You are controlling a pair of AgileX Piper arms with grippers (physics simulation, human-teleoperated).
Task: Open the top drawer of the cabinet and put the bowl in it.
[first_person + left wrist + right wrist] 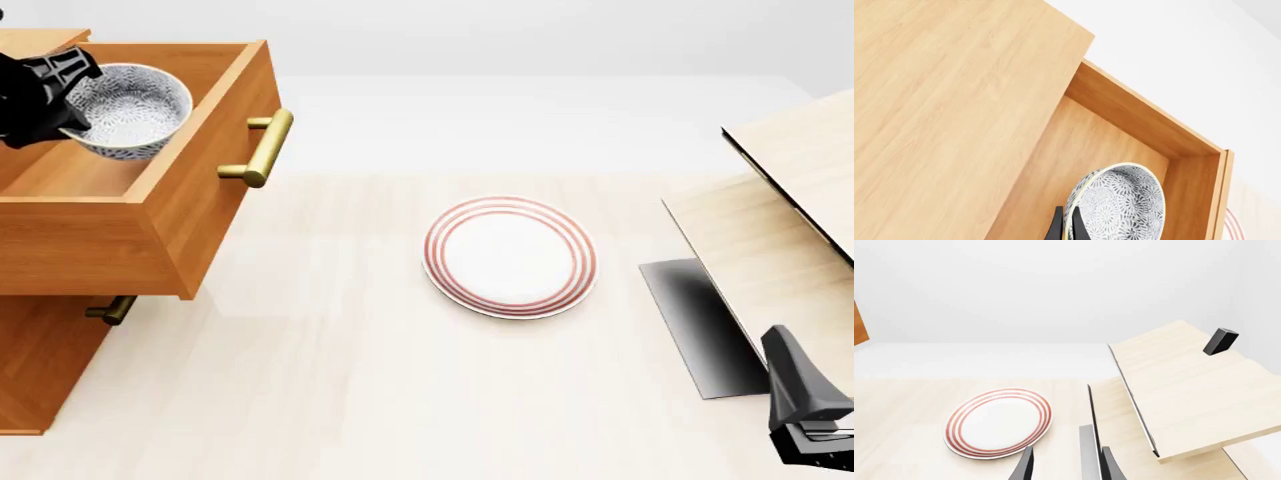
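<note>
While left pincer (64, 100) grips bowl (131, 110), it's over top drawer (200, 175).

no readable text, label, brand, number or sign on anything in any view

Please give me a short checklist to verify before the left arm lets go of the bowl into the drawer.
1. Top drawer pulled out: ok.
2. Bowl over the drawer's opening, inside its walls: ok.
3. Left gripper clamped on the bowl's rim: ok.
4. Bowl resting on the drawer floor: cannot tell; in the left wrist view it looks tilted.
5. Right gripper away from the cabinet: ok, near the pale wood structure.
6. Plate out of the way: ok, on the table.
</note>
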